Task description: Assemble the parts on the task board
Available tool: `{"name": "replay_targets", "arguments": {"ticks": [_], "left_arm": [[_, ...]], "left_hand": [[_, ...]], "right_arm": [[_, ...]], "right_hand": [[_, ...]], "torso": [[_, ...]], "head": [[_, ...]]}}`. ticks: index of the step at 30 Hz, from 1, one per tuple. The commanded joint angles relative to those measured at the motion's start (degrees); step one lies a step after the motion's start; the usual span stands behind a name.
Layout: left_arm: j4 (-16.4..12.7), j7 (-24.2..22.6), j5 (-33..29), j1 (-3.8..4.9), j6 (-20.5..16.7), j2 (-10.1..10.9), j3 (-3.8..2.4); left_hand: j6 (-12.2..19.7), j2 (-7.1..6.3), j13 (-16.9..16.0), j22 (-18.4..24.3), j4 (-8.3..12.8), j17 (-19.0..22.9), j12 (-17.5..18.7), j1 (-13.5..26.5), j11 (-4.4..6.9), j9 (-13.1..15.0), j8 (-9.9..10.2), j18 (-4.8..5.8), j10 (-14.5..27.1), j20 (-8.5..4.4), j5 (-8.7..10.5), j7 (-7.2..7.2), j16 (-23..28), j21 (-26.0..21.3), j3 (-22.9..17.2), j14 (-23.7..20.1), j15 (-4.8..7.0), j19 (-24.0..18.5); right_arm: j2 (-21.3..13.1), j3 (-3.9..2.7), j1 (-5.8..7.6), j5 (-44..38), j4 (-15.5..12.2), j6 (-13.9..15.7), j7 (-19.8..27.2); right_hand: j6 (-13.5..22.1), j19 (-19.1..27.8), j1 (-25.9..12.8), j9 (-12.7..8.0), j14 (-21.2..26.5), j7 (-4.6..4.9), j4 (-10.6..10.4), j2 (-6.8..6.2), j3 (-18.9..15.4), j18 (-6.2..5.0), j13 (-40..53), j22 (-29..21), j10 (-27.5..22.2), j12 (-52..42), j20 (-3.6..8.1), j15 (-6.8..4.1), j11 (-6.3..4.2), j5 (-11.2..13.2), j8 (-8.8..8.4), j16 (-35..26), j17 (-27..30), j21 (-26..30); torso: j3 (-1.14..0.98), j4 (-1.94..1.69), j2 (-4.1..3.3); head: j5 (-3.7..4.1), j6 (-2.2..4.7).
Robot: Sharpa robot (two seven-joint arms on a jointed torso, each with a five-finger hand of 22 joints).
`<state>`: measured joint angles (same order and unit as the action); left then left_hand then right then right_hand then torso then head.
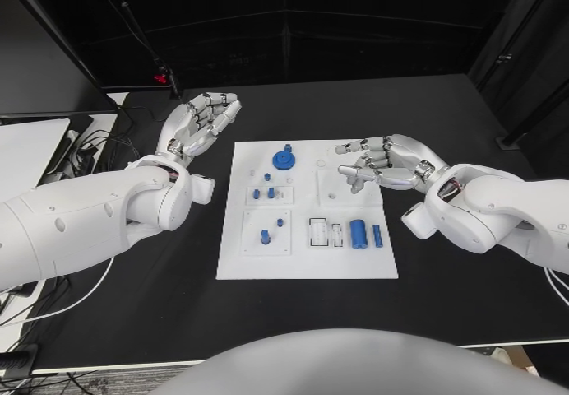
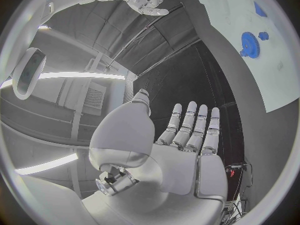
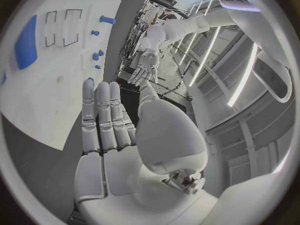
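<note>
Head view: your left hand point(image 1: 201, 119) lies spread, empty, beside the task board point(image 1: 303, 271); right hand point(image 1: 386, 162), fingers apart, hovers over its far corner, likely ready to pick parts.

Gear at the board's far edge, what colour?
Blue. The gear shows best in the head view, against the white task board.

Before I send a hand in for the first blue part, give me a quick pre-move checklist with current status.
1. Left hand free: ok, fingers spread, holding nothing, off the board's far left corner.
2. Right hand free: ok, nothing held, over the white task board near its right edge.
3. Blue gear-shaped part unobstructed: ok.
4. Large blue cylinder reachable: ok, lying flat, uncovered.
5. Small blue pegs seated: cannot tell.
</note>
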<state>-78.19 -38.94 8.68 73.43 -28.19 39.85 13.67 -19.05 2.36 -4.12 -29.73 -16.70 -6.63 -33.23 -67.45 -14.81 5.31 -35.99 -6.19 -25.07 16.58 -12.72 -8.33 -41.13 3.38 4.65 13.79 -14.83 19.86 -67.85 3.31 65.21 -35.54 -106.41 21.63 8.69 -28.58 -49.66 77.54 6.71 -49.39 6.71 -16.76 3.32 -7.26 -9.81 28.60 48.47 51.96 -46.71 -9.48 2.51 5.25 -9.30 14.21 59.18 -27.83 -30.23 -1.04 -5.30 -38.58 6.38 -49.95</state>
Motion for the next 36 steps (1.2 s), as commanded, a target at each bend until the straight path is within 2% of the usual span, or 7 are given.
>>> {"name": "replay_targets", "arguments": {"ticks": [1, 3, 5, 10, 17, 26, 36], "left_arm": [[-0.2, -6.7, 0.0, 0.04, 0.2, 0.0, -0.05], [-0.2, -6.7, 0.0, 0.02, 0.2, -0.1, -0.05], [-0.3, -6.6, 0.0, 0.01, 0.2, -0.2, -0.05], [-0.4, -6.5, 0.0, 0.0, 0.3, -0.4, -0.05], [-0.2, -6.5, 0.0, -0.01, 0.4, -0.6, -0.05], [-0.1, -6.3, 0.0, -0.02, 0.5, -0.5, -0.05], [0.0, -6.2, 0.0, -0.08, 0.4, -0.3, -0.05]], "left_hand": [[0.3, 0.49, 0.1, 0.0, 0.0, 0.1, -0.2, 0.0, 0.12, -0.1, -0.2, 1.04, 0.3, 0.13, -0.32, -8.54, -0.2, 0.4, 0.3, -0.4, 0.11, 0.2], [0.3, 0.49, 0.1, 0.0, 0.0, 0.1, -0.2, 0.0, 0.12, -0.1, -0.2, 1.04, 0.3, 0.13, -0.32, -8.54, -0.2, 0.4, 0.3, -0.4, 0.11, 0.2], [0.3, 0.51, 0.1, 0.0, 0.0, 0.1, -0.3, 0.0, 0.13, -0.1, -0.3, 1.03, 0.3, 0.13, -0.43, -8.54, -0.2, 0.4, 0.4, -0.4, 0.12, 0.3], [0.3, 0.51, 0.1, 0.0, 0.0, 0.2, -0.3, -0.1, 0.13, -0.1, -0.3, 1.03, 0.3, 0.13, -0.46, -8.54, -0.2, 0.4, 0.4, -0.4, 0.12, 0.3], [0.3, 0.51, 0.1, 0.0, 0.0, 0.2, -0.3, -0.1, 0.13, -0.1, -0.3, 1.03, 0.3, 0.13, -0.46, -8.54, -0.2, 0.4, 0.4, -0.4, 0.12, 0.3], [0.4, 0.57, 0.1, 0.1, 0.0, 0.2, -0.4, -0.1, 0.13, -0.1, -0.3, 1.03, 0.3, 0.13, -0.56, -8.54, -0.3, 0.4, 0.5, -0.4, 0.12, 0.3], [0.4, 0.59, 0.1, 0.1, 0.0, 0.2, -0.4, -0.1, 0.13, -0.1, -0.3, 1.03, 0.3, 0.13, -0.58, -8.54, -0.3, 0.4, 0.5, -0.4, 0.12, 0.3]], "right_arm": [[-0.9, 0.01, 0.1, 4.8, 0.0, -3.8, -1.3], [-1.6, 0.04, 0.08, 4.4, 0.1, -3.3, -2.3], [-2.0, 0.16, 0.07, 3.4, 0.1, -2.8, -3.5], [-3.2, 1.14, 0.04, -4.2, -0.5, 0.4, -7.9], [-4.4, 1.55, -0.02, -14.5, -2.3, 4.2, -16.1], [-5.4, 1.77, -0.5, -27.4, -5.8, 4.0, -31.0], [-5.2, 1.83, -1.55, -42.4, -9.5, -2.5, -42.3]], "right_hand": [[4.3, -2.6, -0.8, 1.8, -5.8, -0.71, 0.7, 1.73, -2.3, -0.39, 23.7, 3.5, 4.3, -23.9, 1.07, -0.49, -1.15, -0.5, 6.63, 13.0, -13.2, -4.2], [7.3, -4.9, -1.6, 3.2, -25.6, -0.82, 0.7, 2.38, -4.2, -0.23, 44.0, 9.4, 19.7, -37.1, 2.12, -1.29, -2.14, -1.4, 12.16, 27.0, -42.6, -11.1], [9.7, -15.7, -2.5, 4.2, -39.6, -0.48, 0.5, 2.11, -6.2, 2.8, 57.8, 23.4, 33.8, -42.5, 2.78, -1.88, -2.45, -2.0, 17.52, 30.7, -60.9, -30.4], [9.2, -36.0, -4.3, 5.1, -40.6, 2.02, 0.2, 2.02, -8.9, 8.54, 61.4, 39.5, 38.0, -43.3, 1.83, -0.99, -1.23, -3.6, 26.04, 30.8, -62.2, -55.9], [3.8, -40.3, -6.0, 6.1, -40.6, 4.32, 0.1, 0.94, -10.0, 9.81, 61.4, 41.5, 38.0, -43.3, -0.37, 1.54, 1.86, -7.0, 32.07, 30.8, -62.2, -59.8], [-0.2, -40.3, -12.5, 6.2, -40.6, 5.02, -0.1, -3.84, -6.6, 9.81, 61.4, 41.5, 38.0, -43.3, -1.2, 1.95, 2.72, -9.7, 34.49, 30.8, -62.2, -59.8], [-2.5, -40.3, -18.2, 5.4, -40.6, 4.36, -0.2, -8.89, -0.5, 9.81, 61.4, 41.5, 38.0, -43.3, -0.56, 1.2, 2.05, -11.1, 34.5, 30.8, -62.2, -59.8]], "torso": [[0.09, 0.01, 0.11], [0.09, -0.02, 0.05], [0.15, 0.01, 0.0], [0.27, 0.19, 0.0], [0.24, 0.17, -0.05], [0.27, 0.27, 0.01], [0.23, 0.15, 0.05]], "head": [[1.04, 0.25], [1.74, 0.52], [2.38, 0.64], [3.25, 0.64], [4.44, 0.54], [5.29, 0.06], [6.08, -0.05]]}}
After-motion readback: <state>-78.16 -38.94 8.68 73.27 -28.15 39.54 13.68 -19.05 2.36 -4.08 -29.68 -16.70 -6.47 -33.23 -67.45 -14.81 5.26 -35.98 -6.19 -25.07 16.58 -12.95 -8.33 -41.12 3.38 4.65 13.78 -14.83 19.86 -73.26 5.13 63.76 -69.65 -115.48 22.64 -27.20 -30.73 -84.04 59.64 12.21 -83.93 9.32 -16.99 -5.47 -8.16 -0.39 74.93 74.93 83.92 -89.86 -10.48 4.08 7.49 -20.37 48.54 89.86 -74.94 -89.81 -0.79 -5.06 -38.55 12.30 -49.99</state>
